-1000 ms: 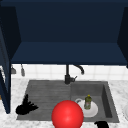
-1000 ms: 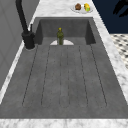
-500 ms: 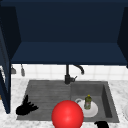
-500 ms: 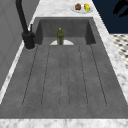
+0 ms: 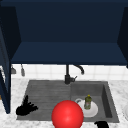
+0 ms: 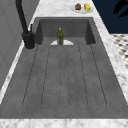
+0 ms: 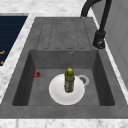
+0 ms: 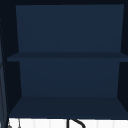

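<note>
My left hand (image 5: 25, 108) hovers over the front left corner of the grooved draining board (image 5: 47, 92), fingers spread and holding nothing. My right hand (image 5: 101, 124) shows at the picture's bottom edge, just in front of the basin's front right corner. A dark hand shape (image 6: 121, 7) at the top right of the left side view matches it. A green bottle (image 5: 87, 102) (image 7: 69, 80) (image 6: 60, 36) stands upright on a white plate (image 5: 94, 112) (image 7: 56, 93) in the basin. A large red ball (image 5: 67, 115) shows at the sink's front edge, between the two hands.
The black faucet (image 5: 67, 75) (image 7: 100, 37) rises behind the sink. A small red thing (image 7: 37, 74) lies in the basin beside the plate, near the side wall. A dish of fruit (image 6: 81, 7) sits on the counter beyond the basin. An open dark blue cabinet (image 8: 67, 57) hangs above.
</note>
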Available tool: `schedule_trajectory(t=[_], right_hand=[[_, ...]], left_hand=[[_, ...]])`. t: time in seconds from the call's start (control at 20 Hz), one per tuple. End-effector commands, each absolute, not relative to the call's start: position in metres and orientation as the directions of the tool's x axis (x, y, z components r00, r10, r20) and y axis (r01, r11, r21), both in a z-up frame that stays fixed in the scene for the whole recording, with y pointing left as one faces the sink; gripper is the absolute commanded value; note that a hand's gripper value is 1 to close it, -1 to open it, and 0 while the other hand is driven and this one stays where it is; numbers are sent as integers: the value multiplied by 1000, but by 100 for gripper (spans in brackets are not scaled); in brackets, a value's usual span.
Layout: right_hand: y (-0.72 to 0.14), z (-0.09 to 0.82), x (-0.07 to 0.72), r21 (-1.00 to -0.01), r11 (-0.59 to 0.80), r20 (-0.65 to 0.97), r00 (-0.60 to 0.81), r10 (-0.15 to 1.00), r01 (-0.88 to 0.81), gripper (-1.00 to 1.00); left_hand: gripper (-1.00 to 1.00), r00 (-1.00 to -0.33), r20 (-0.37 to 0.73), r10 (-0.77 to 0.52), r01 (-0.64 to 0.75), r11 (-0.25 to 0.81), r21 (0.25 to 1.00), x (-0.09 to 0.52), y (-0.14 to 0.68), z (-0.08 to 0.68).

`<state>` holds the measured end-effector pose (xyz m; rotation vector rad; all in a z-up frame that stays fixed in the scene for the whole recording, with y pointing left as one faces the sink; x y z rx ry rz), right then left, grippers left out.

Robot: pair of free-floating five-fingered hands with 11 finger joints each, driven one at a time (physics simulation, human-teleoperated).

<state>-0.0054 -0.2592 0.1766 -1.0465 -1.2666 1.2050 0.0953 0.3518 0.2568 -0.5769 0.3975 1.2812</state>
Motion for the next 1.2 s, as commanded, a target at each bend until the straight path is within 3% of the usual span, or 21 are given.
schedule_trajectory(t=[0.0, 1.15], right_hand=[[-259, 177, -5, -992, 110, 115, -67, 991, -65, 0], [-259, 177, -5, -992, 110, 115, -67, 991, -65, 0]], left_hand=[[-100, 211, -638, 740, -973, 220, -67, 95, 351, 254], [-100, 192, -656, 730, -977, 208, -54, 96, 344, 240]])
